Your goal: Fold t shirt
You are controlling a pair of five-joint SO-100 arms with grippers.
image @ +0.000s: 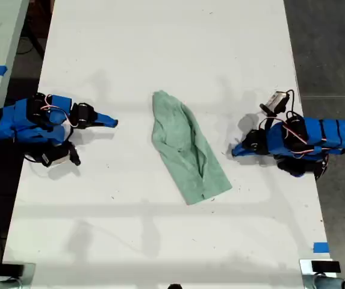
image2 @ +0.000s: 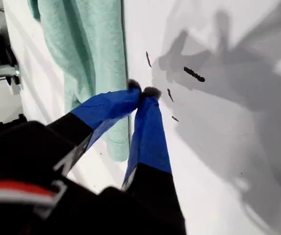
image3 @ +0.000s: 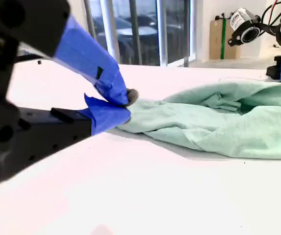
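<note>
Mint-green and wrinkled, the t shirt (image: pixel 187 150) is laid as a long, narrow bundle near the middle of the white table (image: pixel 160 48), slanted toward the exterior view's lower right. It is flanked by my second gripper (image: pixel 113 122) at the exterior view's left and my first gripper (image: pixel 235 150) at its right. Both pairs of blue jaws are pressed together with nothing held, each near the cloth but kept apart from it.

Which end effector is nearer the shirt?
My first end effector, at the exterior view's right: smaller gap to the shirt than my second end effector.
</note>
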